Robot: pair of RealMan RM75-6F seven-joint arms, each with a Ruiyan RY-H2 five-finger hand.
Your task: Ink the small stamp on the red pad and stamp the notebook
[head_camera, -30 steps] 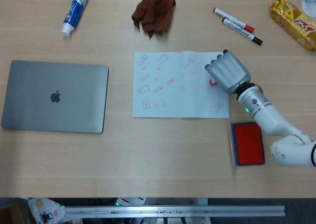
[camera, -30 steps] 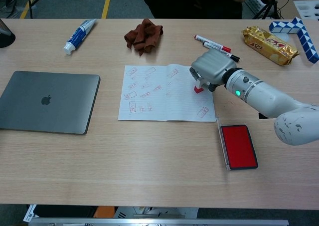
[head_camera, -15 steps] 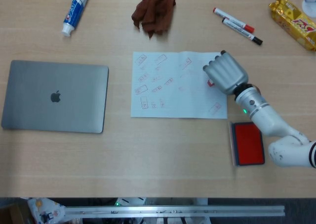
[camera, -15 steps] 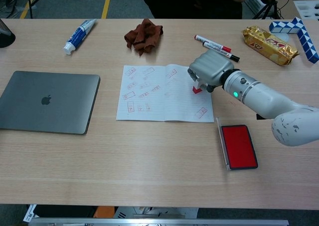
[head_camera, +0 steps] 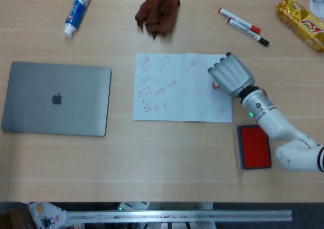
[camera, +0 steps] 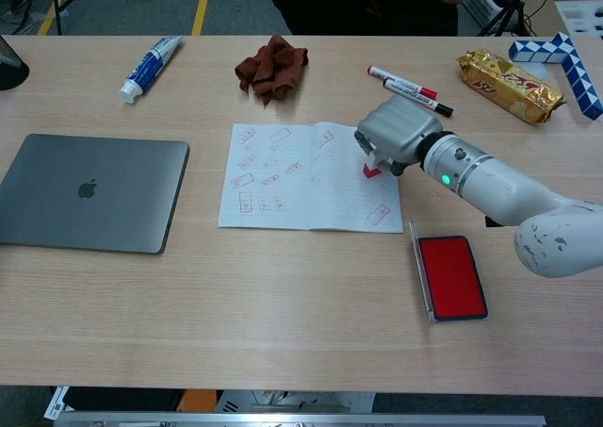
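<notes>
Since the earlier frames, the notebook (head_camera: 182, 88) has slid a little to the left on the table (head_camera: 152, 153), and the right hand (head_camera: 231, 75) has shifted with it, keeping its place over the right edge of the page.

From the left: a closed grey laptop (head_camera: 56, 98) lies flat near the table's left side. A toothpaste tube (head_camera: 79, 9) lies beyond it at the far edge. A crumpled brown cloth (head_camera: 158, 11) sits farther right, beyond the notebook.

The notebook lies open at the table centre. Its left page carries many red stamp marks; the right page carries a few, one near the lower right corner.

The right hand is curled over the notebook's right edge, grasping the stamp (camera: 372, 170). In the chest view the stamp's red base shows below the fingers (camera: 369, 144) and meets the page; in the head view only a sliver of red shows beside the hand. The forearm runs back toward the near right.

Two markers (head_camera: 243, 26) lie beyond the hand. The red pad (head_camera: 254, 146) lies open near the notebook's lower right corner, apart from it, with the forearm passing just beside it. A gold snack packet (head_camera: 301, 23) lies at the far right.

The left hand appears in neither view.
</notes>
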